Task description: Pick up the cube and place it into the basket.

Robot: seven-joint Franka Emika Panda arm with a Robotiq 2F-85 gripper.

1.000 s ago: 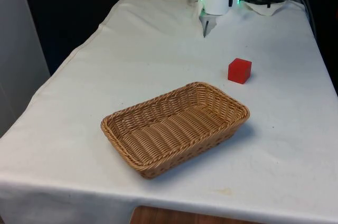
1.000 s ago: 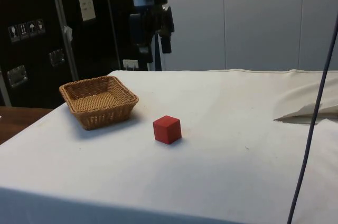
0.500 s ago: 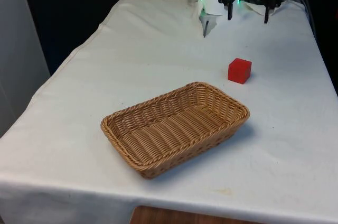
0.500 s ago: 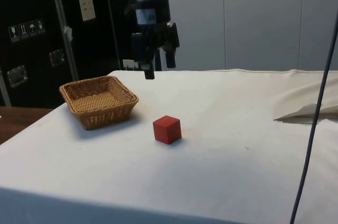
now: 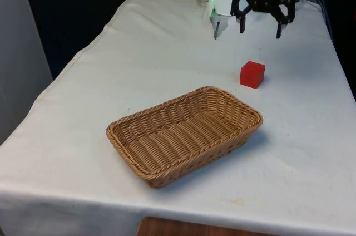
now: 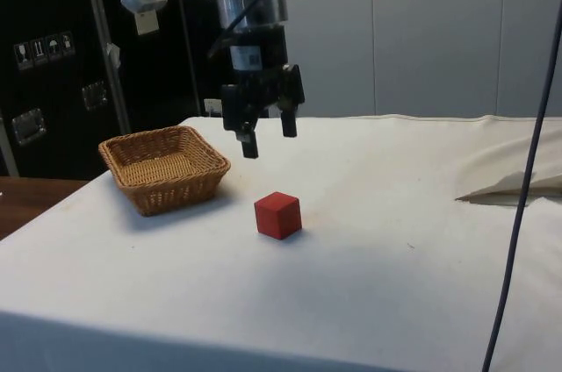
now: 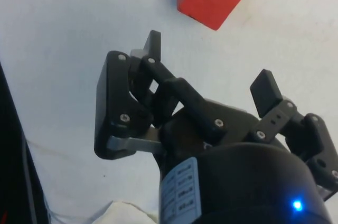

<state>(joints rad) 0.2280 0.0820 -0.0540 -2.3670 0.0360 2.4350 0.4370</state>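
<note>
red cube (image 5: 252, 74) sits on white cloth (image 5: 156, 63), near wicker basket (image 5: 184, 134) but apart from it, not yet grasped. gripper (image 5: 260, 30) hangs above w/ fingers spread wide, nothing btwn them. risk: descent off-centre, a fingertip clips cube's edge & nudges it. count: 1 cube, 1 basket, 1 gripper.
</note>
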